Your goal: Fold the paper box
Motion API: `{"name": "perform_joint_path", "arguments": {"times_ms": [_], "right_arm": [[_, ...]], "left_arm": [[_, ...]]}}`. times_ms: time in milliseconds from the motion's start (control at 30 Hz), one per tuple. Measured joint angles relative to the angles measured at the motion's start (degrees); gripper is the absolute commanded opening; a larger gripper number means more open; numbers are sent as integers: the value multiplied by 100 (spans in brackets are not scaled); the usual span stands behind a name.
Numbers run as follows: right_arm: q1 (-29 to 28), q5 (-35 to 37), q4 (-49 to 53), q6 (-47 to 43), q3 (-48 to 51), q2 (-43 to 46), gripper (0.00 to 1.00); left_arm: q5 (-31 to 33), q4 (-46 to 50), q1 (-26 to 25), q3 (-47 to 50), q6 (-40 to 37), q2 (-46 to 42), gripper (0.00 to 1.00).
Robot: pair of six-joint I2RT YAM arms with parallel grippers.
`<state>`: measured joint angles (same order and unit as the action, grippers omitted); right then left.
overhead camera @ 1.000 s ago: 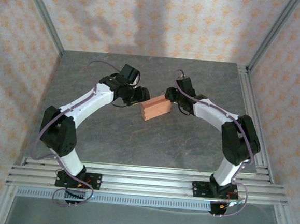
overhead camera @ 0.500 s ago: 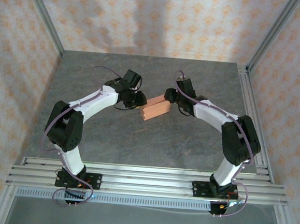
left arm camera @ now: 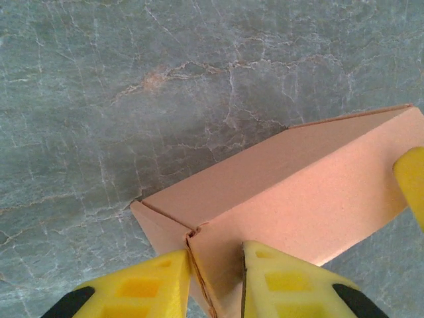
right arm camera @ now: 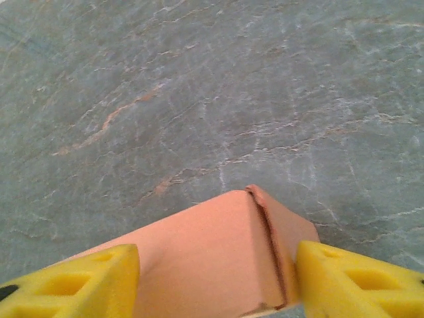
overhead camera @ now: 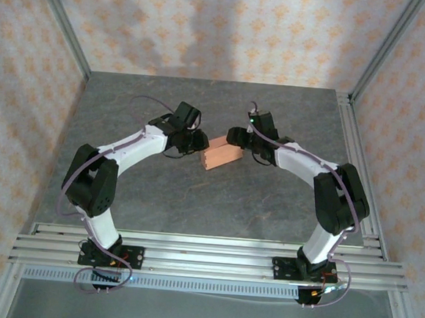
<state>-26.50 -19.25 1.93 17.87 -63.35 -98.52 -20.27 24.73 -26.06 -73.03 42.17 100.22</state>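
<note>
On the grey bench [overhead camera: 122,189] I'm seemingly closing the paper box [overhead camera: 222,154] ends: left claw [left arm camera: 215,285] pinches 9 o'clock, right claw [right arm camera: 217,262] spread astride 3 o'clock; next I'd press its seam flush.

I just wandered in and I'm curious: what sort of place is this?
Probably a robotics test cell. A left arm and a right arm are bolted to aluminium rails at the table edge; patterned wall panels in a metal frame enclose it, and a pink paper box sits between the arms.

A lab test cell: aluminium frame [overhead camera: 63,28], patterned wall panels [overhead camera: 223,27], stone-look table [overhead camera: 194,202].
</note>
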Motion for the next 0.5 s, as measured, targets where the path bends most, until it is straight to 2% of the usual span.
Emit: {"name": "perform_joint_path", "arguments": {"times_ms": [333,433,500], "right_arm": [[179,-103,-1143,343,656,96,11],[197,-116,-1189,396,741,179,12],[197,-118,-1180,402,780,238,28]], "left_arm": [[125,-146,-20,72,2,-4,25],[125,-164,-48,98,2,-33,28],[127,-164,-76,116,22,-48,34]]}}
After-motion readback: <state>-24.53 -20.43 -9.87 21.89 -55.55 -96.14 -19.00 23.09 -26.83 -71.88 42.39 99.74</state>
